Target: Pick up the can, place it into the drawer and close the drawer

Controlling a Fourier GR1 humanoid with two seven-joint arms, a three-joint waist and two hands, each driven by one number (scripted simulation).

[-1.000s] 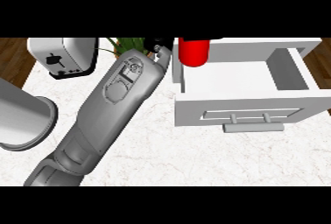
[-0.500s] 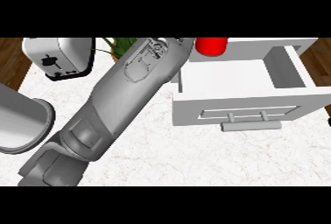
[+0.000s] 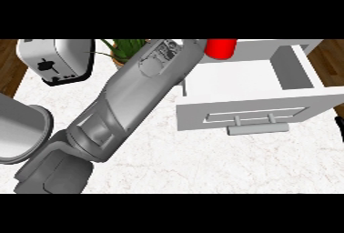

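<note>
The red can [image 3: 222, 48] hangs at the picture's top edge, above the back of the open white drawer [image 3: 255, 107]. My left forearm slants up from the lower left to the can. My left hand [image 3: 194, 44] is almost wholly hidden behind its wrist, right against the can's left side, curled on it. The drawer's inside is bare white, and its front panel with a grey handle [image 3: 259, 129] faces me. Only a black sliver of my right hand [image 3: 338, 125] shows at the right edge.
A chrome toaster [image 3: 57, 61] stands at the back left, with a green plant [image 3: 125, 48] beside it. A round steel pot [image 3: 19, 134] sits at the left edge. Wooden floor shows past both ends of the white marble counter.
My left arm has swung to the right, carrying the can from the drawer's left wall to above its back part. The drawer has not moved.
</note>
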